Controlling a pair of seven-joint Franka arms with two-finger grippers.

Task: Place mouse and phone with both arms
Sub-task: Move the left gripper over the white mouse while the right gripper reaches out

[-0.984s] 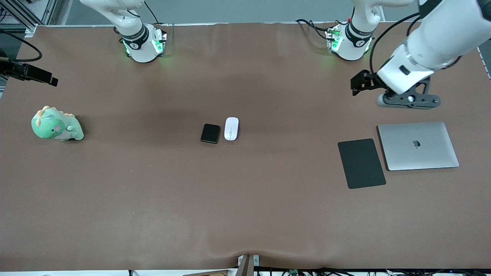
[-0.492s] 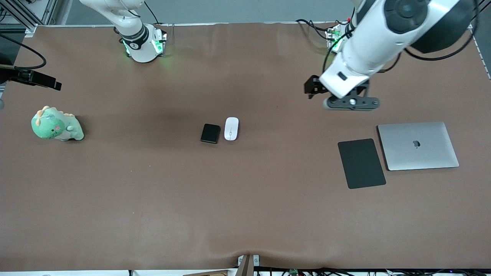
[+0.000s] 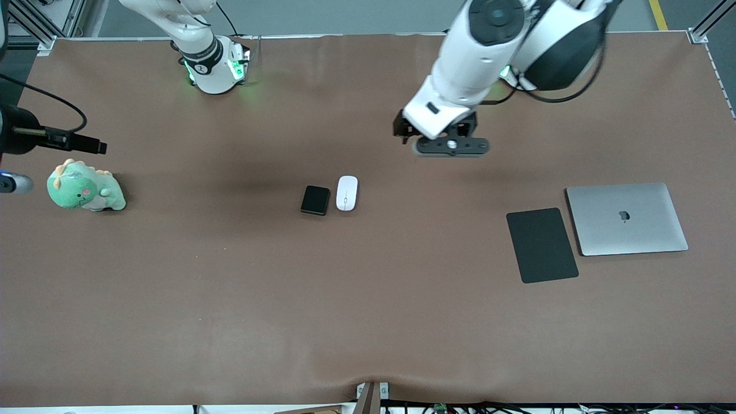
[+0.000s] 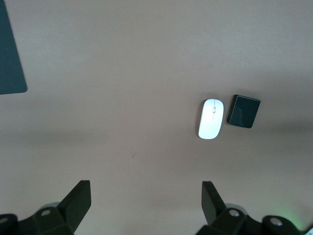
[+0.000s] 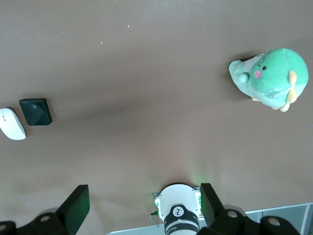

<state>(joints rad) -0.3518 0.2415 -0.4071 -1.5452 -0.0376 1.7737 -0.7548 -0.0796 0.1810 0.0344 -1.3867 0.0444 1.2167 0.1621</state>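
The mouse point(image 3: 347, 193) and the phone point(image 3: 315, 200) lie side by side at the middle of the desk point(image 3: 230, 299), almost touching, the phone toward the right arm's end and slightly nearer the front camera. Neither is held.

The left gripper point(image 3: 443, 135) hangs in the air over bare desk, up toward the arms' bases and toward the left arm's end from the mouse; its jaws stand wide apart and empty, as the left wrist view point(image 4: 145, 196) shows. The right gripper point(image 5: 145, 198) is high over the right arm's end of the desk, close to the green dinosaur plush point(image 3: 85, 186), its jaws also spread wide with nothing between them.

A black mouse pad point(image 3: 541, 245) and a closed silver laptop point(image 3: 626, 218) rest together toward the left arm's end.

The main risk, as I judge it, is the tight gap between mouse and phone: a finger coming down around the mouse may catch the phone, shove it askew, or pinch both. If both arms descend there together, they could also collide.
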